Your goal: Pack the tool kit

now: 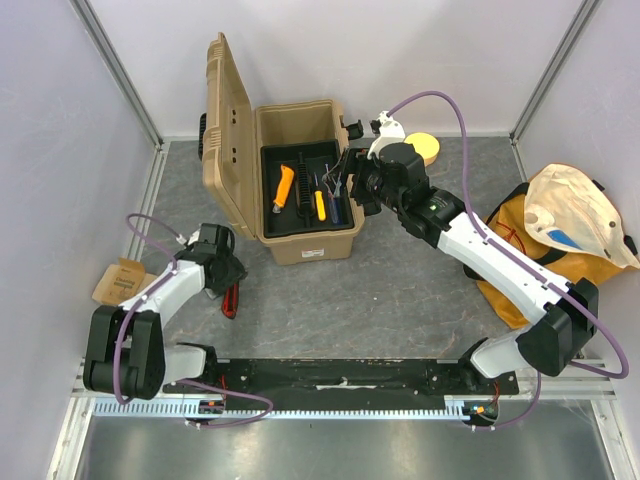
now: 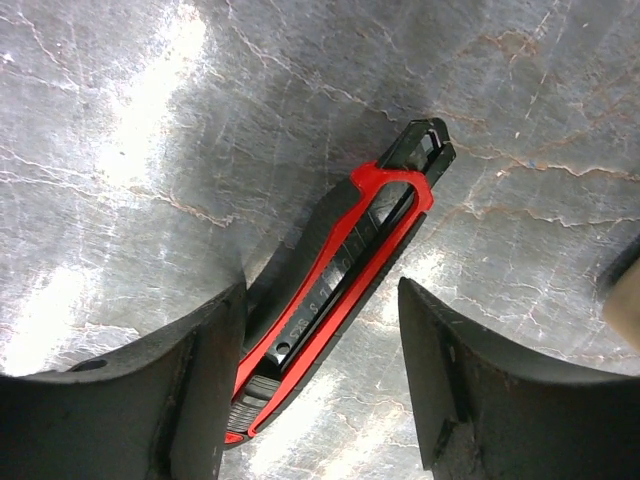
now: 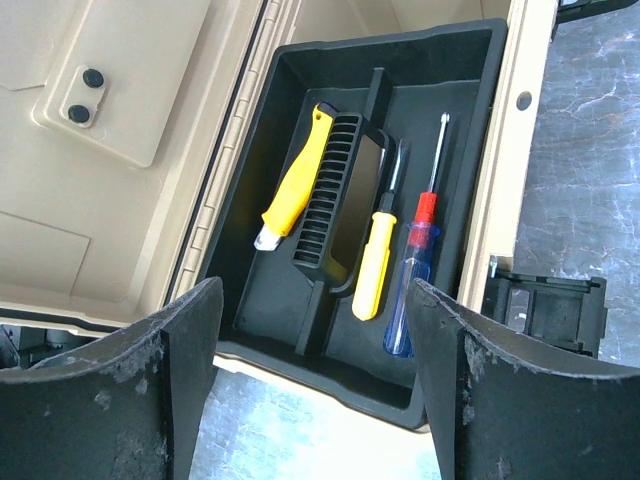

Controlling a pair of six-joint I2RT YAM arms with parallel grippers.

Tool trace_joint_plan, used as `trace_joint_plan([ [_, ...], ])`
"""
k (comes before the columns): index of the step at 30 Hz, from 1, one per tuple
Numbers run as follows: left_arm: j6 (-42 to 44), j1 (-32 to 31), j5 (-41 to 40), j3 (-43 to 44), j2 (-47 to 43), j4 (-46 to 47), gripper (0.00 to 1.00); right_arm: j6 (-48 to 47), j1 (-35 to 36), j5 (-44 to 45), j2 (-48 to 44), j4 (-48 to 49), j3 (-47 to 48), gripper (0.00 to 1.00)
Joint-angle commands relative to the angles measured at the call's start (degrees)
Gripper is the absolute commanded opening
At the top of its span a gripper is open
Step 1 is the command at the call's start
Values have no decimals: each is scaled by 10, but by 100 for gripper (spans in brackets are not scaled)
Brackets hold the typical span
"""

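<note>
1. Red utility knife (image 2: 345, 260) lies on the table (image 1: 400, 290), near-left of the toolbox (image 1: 310, 243).
2. Left gripper (image 2: 320, 330) straddles it, jaws apart; centre the handle, then squeeze squarely.
3. Right gripper (image 3: 315, 320) hangs spread over the tray (image 3: 330, 60).

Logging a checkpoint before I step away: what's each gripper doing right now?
Left gripper: open, straddling the red utility knife, not clamped on it.
Right gripper: open, empty, over the black tray.

tools (image 3: 375, 265) lie in the toolbox tray (image 3: 462, 120); a knife (image 2: 340, 290) lies on the table (image 1: 400, 300) before it.
</note>
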Motion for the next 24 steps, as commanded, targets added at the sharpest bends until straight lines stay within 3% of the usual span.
trace_joint_plan([
  [1, 6, -9, -16, -11, 40, -36, 66, 4, -2, -7, -18, 24, -4, 80],
  [2, 6, -9, -17, -9, 39, -36, 62, 3, -2, -6, -19, 24, -4, 80],
  [8, 12, -9, -36, 11, 30, -58, 18, 3, -4, -7, -20, 23, -5, 80],
  [12, 9, -10, -68, 25, -10, -86, 4, -5, -3, -15, -22, 25, -8, 81],
  [24, 5, -9, -121, 178, -161, -214, 2, -12, -3, -34, -32, 39, -17, 83],
])
